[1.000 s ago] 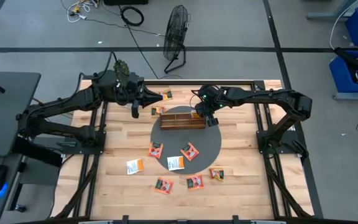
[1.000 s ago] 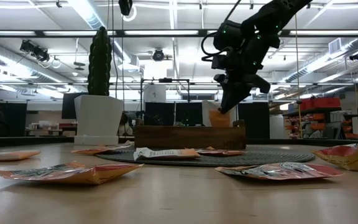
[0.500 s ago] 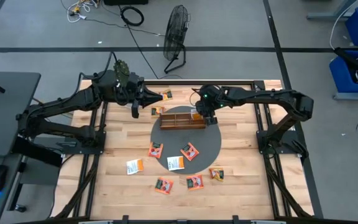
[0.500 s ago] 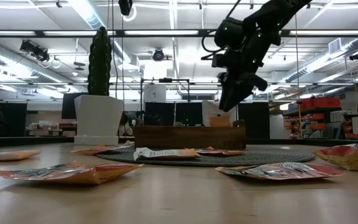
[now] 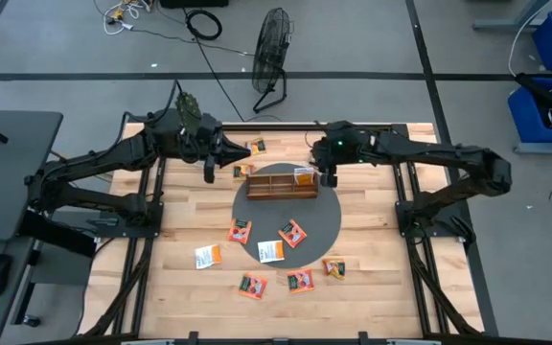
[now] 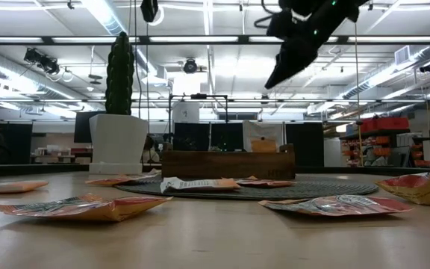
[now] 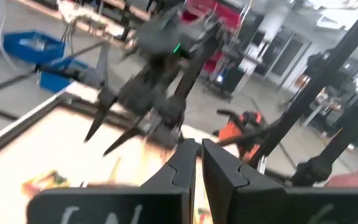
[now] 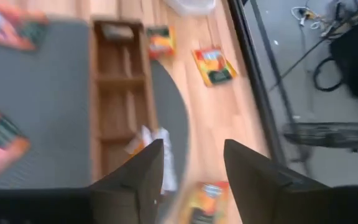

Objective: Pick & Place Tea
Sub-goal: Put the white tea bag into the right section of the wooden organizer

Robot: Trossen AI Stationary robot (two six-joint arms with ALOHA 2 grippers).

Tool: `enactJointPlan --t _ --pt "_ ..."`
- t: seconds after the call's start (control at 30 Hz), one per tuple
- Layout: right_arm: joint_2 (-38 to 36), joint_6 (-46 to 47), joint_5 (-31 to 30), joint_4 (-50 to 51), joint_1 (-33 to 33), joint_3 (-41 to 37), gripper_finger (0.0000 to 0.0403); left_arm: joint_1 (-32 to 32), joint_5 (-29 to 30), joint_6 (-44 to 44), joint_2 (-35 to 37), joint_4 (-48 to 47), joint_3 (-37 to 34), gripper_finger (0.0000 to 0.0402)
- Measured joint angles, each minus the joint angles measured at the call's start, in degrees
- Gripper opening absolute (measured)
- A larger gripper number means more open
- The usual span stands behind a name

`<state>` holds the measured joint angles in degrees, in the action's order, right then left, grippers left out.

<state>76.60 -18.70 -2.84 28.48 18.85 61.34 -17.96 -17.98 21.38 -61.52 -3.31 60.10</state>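
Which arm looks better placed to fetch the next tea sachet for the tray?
Probably the right: the right gripper hangs open and empty by the wooden tray. The left gripper looks shut, at the far-left corner of the table.

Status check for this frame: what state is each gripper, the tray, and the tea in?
Right gripper: open, empty, raised above the tray's end.
Left gripper: shut, empty, at the table's far side.
Tray: on the round mat, one sachet standing in its end slot.
Loose sachets: flat on the table.
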Motion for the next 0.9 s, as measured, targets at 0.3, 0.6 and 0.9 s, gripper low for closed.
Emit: enactJointPlan --t 0.3,0.6,0.9 --pt "-2.1 19.1 6.3 3.1 -4.3 0.0 0.0059 0.1 0.0 -1.7 0.0 -17.1 0.0 0.0028" --pt "-2.2 28.3 8.8 3.2 -9.8 0.0 0.0004 3.8 0.2 -5.8 0.5 -27.2 -1.7 0.0026" --pt "-6.5 32.8 1.6 0.9 -18.3 0.0 0.0002 8.0 1.5 5.2 9.4 -11.7 -14.6 0.0004"
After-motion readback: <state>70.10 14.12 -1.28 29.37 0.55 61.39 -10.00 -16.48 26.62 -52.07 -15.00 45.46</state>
